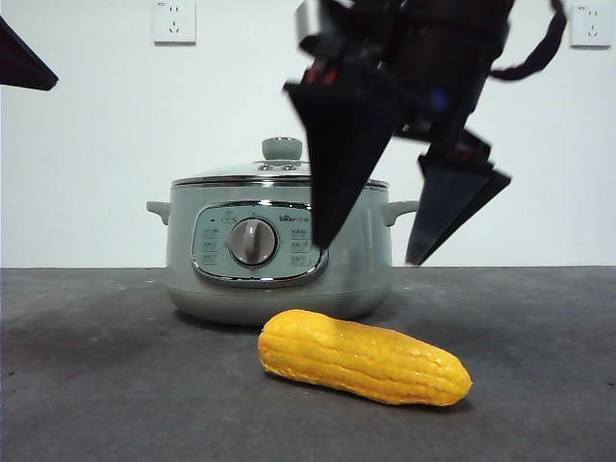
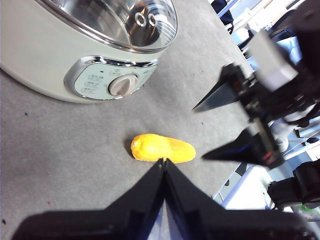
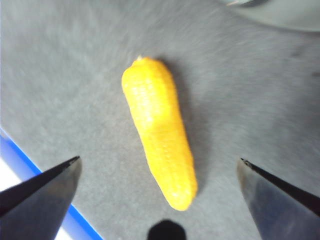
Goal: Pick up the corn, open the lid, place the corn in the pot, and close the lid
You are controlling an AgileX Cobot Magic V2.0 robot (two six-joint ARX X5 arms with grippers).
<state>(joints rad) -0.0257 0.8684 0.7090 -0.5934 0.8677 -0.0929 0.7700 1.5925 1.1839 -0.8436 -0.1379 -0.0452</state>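
On the grey desk (image 1: 87,366), squat sage-green pot (image 1: 279,260) under its glass lid (image 1: 279,168), yellow-orange corn cob (image 1: 364,357) lying flat in front, tapered end away from pot, my right tool (image 1: 385,250) spread wide above it, my left tool (image 2: 164,161) pinched closed.

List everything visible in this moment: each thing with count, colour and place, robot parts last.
corn: one, yellow-orange, lying on the table in front of the pot.
pot: one, sage green, behind the corn.
lid: one, glass with green knob, seated on the pot.
table: one, dark grey.
wall sockets: two, white, on the back wall.
right gripper: one, black, open, above the corn.
left gripper: one, black, shut, holding nothing.
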